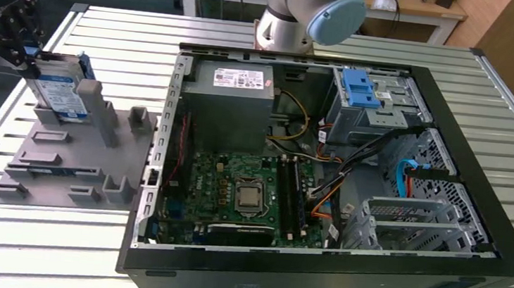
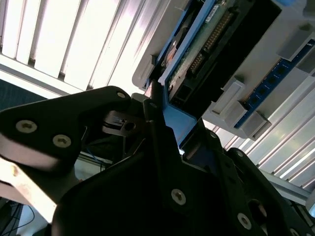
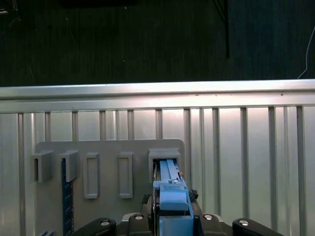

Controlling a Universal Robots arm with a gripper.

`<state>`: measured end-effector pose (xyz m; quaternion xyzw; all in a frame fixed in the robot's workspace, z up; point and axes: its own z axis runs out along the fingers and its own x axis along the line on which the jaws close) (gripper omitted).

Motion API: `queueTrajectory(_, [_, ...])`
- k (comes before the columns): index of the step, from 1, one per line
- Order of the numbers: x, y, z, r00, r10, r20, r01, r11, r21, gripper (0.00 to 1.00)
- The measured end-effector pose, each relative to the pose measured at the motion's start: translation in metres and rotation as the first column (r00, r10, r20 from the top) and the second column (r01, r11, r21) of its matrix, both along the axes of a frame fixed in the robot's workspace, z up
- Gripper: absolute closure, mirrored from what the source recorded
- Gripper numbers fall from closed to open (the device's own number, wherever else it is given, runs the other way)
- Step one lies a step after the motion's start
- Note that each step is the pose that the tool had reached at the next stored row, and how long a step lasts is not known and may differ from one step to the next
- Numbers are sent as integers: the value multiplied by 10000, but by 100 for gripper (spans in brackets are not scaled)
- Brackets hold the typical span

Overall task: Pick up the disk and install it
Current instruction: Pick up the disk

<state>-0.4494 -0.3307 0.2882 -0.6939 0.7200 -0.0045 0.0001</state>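
Claw (image 1: 26, 55) — closing on the disk (image 1: 62, 93)

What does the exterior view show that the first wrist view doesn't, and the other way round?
The exterior view brings the open computer case with its motherboard and drive cage. The first wrist view brings the dark floor past the edge of the table. Both show the disk upright in the grey holder, with the tool closing on it.
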Motion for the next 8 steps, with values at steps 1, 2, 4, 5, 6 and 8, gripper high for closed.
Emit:
queueTrajectory(1, [0, 0, 0, 10000, 0, 0, 0, 10000, 0, 59])
queueTrajectory(2, [0, 0, 0, 10000, 0, 0, 0, 10000, 0, 63])
queueTrajectory(4, [0, -6, -2, 10000, 12, 2, -12, 10000, 2, 63])
queueTrajectory(5, [-1, -13, -2, 10000, 52, 2, -52, 10000, 2, 63])
queueTrajectory(6, [-2, -18, -1, 9999, 107, 1, -107, 9999, 1, 63])
queueTrajectory(8, [-2, -21, 0, 9998, 183, 0, -183, 9998, 0, 63])
